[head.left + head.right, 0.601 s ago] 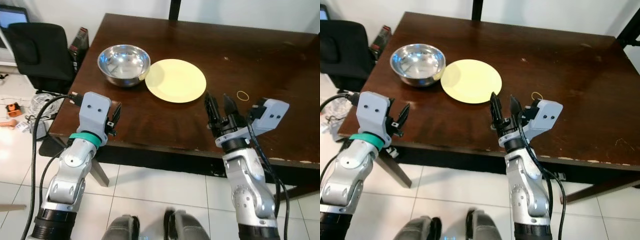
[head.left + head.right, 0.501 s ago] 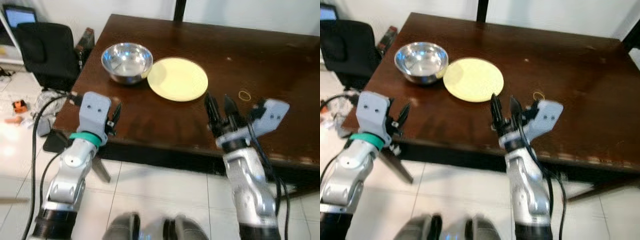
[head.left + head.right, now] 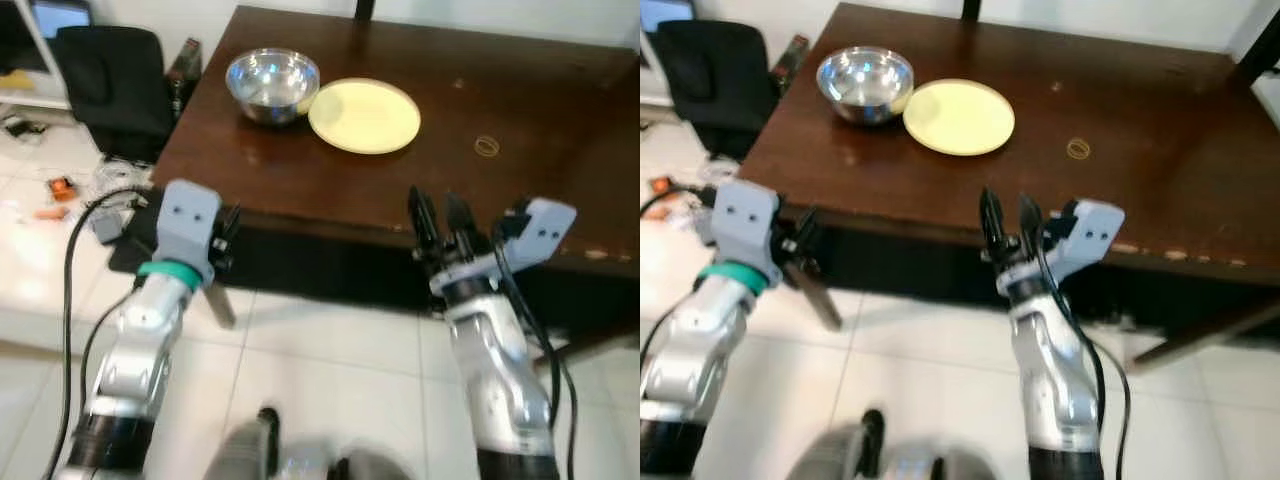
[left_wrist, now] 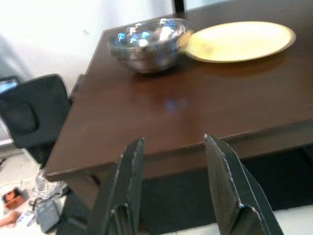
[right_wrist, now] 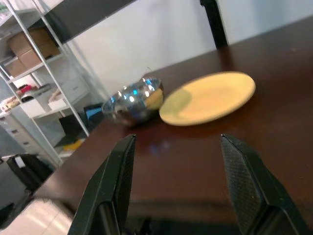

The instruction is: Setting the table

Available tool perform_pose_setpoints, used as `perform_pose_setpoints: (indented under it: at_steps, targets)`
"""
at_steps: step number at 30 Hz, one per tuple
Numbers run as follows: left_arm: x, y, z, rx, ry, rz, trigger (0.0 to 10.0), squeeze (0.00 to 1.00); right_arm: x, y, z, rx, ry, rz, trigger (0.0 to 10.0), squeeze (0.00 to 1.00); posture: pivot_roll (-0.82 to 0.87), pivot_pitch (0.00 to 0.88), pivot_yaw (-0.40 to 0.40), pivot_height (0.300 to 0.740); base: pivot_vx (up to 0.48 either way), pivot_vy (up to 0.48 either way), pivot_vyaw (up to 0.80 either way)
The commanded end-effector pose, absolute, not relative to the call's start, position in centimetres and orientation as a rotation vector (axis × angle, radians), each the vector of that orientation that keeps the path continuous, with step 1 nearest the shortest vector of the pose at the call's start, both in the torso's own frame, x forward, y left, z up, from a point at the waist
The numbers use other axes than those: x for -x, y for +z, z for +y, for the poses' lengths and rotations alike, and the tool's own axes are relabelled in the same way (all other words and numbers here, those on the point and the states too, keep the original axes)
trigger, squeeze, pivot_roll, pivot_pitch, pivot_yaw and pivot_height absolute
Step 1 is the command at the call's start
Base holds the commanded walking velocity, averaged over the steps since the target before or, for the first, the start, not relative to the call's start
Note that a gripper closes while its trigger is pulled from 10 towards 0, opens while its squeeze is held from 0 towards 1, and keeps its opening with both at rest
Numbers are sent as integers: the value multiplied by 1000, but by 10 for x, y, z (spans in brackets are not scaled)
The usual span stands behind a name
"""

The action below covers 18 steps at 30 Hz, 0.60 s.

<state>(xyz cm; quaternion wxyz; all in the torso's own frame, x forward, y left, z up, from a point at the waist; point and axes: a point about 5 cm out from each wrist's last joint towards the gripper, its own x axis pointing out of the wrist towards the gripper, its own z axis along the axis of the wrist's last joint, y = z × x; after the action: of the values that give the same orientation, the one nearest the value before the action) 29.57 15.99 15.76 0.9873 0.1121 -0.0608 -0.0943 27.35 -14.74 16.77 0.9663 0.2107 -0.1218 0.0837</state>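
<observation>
Left eye view: dark wooden worktop (image 3: pixel 520 110) across the upper frame. Steel bowl (image 3: pixel 272 82) at upper left, touching the yellow plate (image 3: pixel 365 115) just to its right — a small ring (image 3: pixel 486 146) lies farther right. Left gripper (image 3: pixel 222 238) and right gripper (image 3: pixel 438 222) are at the worktop's near edge; both pairs of fingers spread, holding nothing. Black chair (image 3: pixel 115 75) at far left.
</observation>
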Motion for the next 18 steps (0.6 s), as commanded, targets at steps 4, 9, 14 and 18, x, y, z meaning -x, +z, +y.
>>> perform_pose_setpoints:
  at_steps: [4, 9, 14, 18]
  targets:
    - [-295, 153, 157, -229, -207, -111, 10000, 0, -272, 165, -150, -441, 158, -237, 10000, 0, 17, 34, 18, 740, -347, 0, 0]
    - [-296, 154, 157, -228, -208, -112, 10000, 0, -272, 165, -149, -442, 160, -236, 10000, 0, 17, 35, 19, 740, -346, 0, 0]
    - [-296, 154, 156, -228, -210, -113, 10000, 0, -272, 165, -148, -449, 161, -236, 10000, 0, 19, 38, 20, 740, -346, 0, 0]
    - [-296, 154, 156, -228, -210, -113, 10000, 0, -272, 165, -148, -455, 161, -235, 10000, 0, 19, 38, 20, 740, -345, 0, 0]
